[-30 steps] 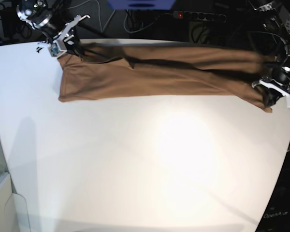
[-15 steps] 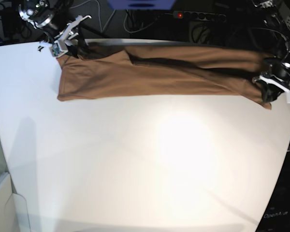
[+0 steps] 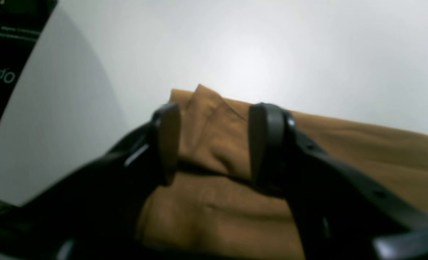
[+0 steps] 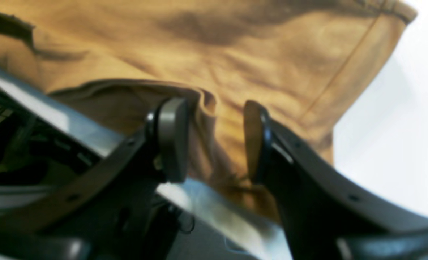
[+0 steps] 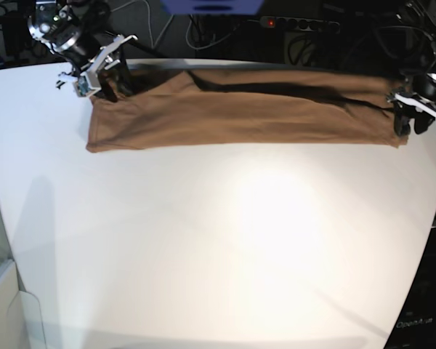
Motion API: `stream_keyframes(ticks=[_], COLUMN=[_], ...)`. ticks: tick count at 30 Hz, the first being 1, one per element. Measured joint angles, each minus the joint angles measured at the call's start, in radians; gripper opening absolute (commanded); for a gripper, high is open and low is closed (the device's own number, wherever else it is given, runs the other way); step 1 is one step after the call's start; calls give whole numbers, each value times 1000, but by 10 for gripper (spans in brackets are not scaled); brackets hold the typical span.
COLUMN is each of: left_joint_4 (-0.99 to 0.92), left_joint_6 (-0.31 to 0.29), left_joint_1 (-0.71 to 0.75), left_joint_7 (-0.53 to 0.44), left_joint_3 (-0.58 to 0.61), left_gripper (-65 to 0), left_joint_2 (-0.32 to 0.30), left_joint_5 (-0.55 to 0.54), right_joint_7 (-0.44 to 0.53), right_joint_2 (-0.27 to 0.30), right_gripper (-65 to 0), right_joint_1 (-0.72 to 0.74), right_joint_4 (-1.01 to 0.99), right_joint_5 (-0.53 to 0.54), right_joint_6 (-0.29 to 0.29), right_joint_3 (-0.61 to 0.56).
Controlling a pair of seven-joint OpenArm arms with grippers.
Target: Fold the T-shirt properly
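T-shirt lay as a long folded band across top of frame, along table far edge. R gripper, upper left: jaws apart, cloth between, no grip. L gripper, upper right: same. Risk: rear fold overhangs edge, could slide off. No containers seen.

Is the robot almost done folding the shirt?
Not yet. The T-shirt already lies as one long folded strip along the far edge of the table. Right now the left hand and right hand stand open at its two ends, gripping nothing. Folding that strip shorter probably remains.
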Motion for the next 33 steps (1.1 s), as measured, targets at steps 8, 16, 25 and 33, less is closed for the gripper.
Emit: stream_keyframes(ticks=[8,16,25,33], left_joint_4=[-111,-240,-251,-251], left_joint_6=[-3,-4,3,3], left_joint_1=[16,-32,-50,-50], left_joint_7=[-6,-9,-3,-3], left_joint_3=[2,8,8,8], left_gripper=[-356,-356,-356,-356], left_joint_2=[-6,-15,-16,-14], left_joint_5=[2,0,1,1], right_joint_7=[-3,-6,-4,-5], right_joint_2=[0,-1,-62,-62], right_gripper=[-396,-396,-405,-635], right_joint_1=[14,12,3,32], right_joint_4=[3,11,54,-14], right_joint_5=[0,-1,-3,-8], right_joint_6=[-3,-3,1,6], right_joint_3=[75,116,113,67])
